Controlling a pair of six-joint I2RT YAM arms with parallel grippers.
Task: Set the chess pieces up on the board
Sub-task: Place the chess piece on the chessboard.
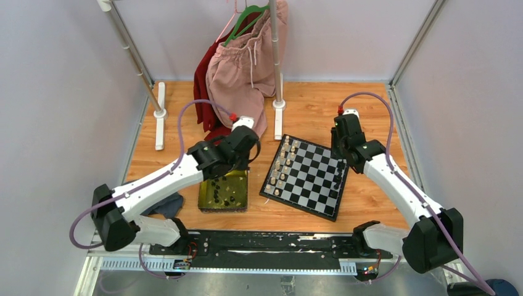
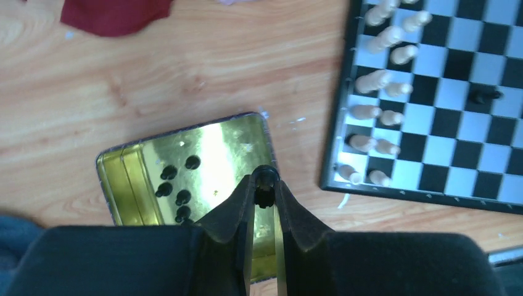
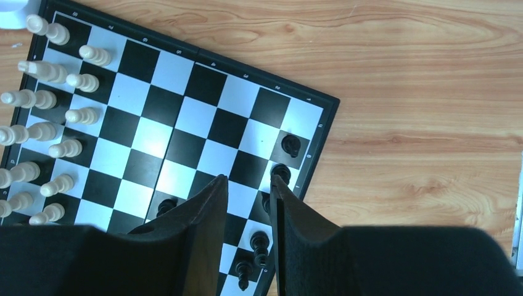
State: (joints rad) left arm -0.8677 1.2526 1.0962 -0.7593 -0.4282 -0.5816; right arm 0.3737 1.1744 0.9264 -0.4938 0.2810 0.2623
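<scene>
The board (image 1: 308, 179) lies at mid-table, with cream pieces along its left side. My left gripper (image 2: 266, 185) is shut on a tiny black chess piece (image 2: 266, 180), held above the yellow-green tray (image 2: 132, 179). Several more black pieces (image 2: 174, 185) lie in that tray. My right gripper (image 3: 249, 182) is open and empty above the board's right edge (image 3: 321, 132). Black pieces stand there along the right side (image 3: 290, 144), and one more (image 3: 164, 205) stands three columns inward. In the left wrist view one black piece (image 2: 485, 95) stands alone on the board.
Red and pink clothes (image 1: 243, 68) hang from a rack at the back, its white feet (image 1: 279, 111) on the table behind the board. A dark blue cloth (image 1: 166, 203) lies left of the tray.
</scene>
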